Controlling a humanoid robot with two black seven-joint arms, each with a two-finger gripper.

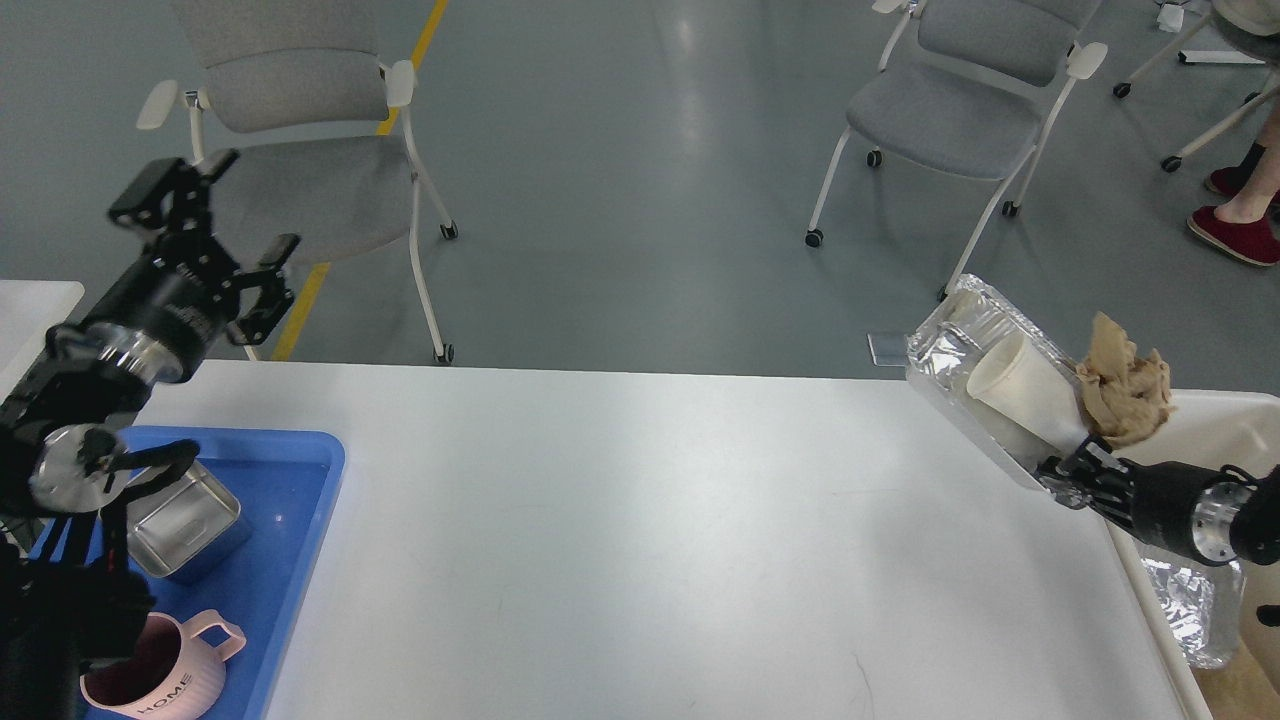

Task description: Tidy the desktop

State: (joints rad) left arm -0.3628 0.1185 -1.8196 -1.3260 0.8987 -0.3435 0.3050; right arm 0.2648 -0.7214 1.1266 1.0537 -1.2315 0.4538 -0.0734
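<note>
At the far left, a pink ribbed mug (160,668) carries the word "HOME" in dark letters near its base; it is the only writing that can be read. The mug stands at the near end of a blue tray (290,520), and one square metal tin (185,522) stands on the same tray just beyond it. A small white table corner (35,305) shows at the left edge behind the tray.

The left gripper (205,220) hangs in the air above the tray's far end, its two black fingers spread wide with nothing between them.

The desktop (640,540) fills the middle of the view. Its long axis runs left to right, and its far edge lies straight across the picture; the tray rests on its left end. The middle of its white surface is bare.

Beyond it stand two grey chairs on castors, one (300,150) at the left and one (965,110) at the right.

At the right, the right gripper (1075,468) pinches the near corner of one foil tray (945,350), held tilted off the desktop's right end. Inside lies one white paper cup (1025,390) on its side, and one crumpled brown napkin (1125,385) is outside, just past the foil tray's right edge. Below, a white bin (1215,425) holds more foil (1190,605). A red shoe (1240,235) shows at the far right.
</note>
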